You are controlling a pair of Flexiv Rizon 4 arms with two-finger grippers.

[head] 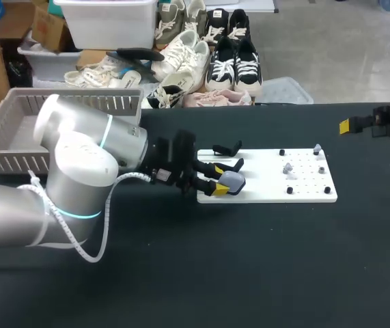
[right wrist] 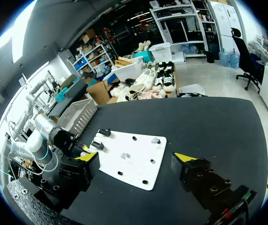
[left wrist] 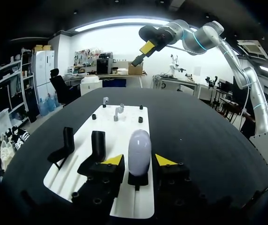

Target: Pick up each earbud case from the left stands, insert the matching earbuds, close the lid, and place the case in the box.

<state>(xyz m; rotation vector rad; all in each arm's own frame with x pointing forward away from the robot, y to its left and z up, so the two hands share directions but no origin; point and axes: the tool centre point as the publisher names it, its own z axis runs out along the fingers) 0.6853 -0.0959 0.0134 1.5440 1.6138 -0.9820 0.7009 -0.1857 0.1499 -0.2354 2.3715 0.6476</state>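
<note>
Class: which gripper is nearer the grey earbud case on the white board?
Left. The left gripper has its fingers either side of the earbud case; the right gripper hangs far beyond the other end of the white board.

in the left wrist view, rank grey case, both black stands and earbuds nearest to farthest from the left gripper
From the left gripper:
1. grey case, held between its fingers.
2. inner black stand, just beside it.
3. outer black stand, further to that side.
4. earbuds, at the white board's far end.
</note>
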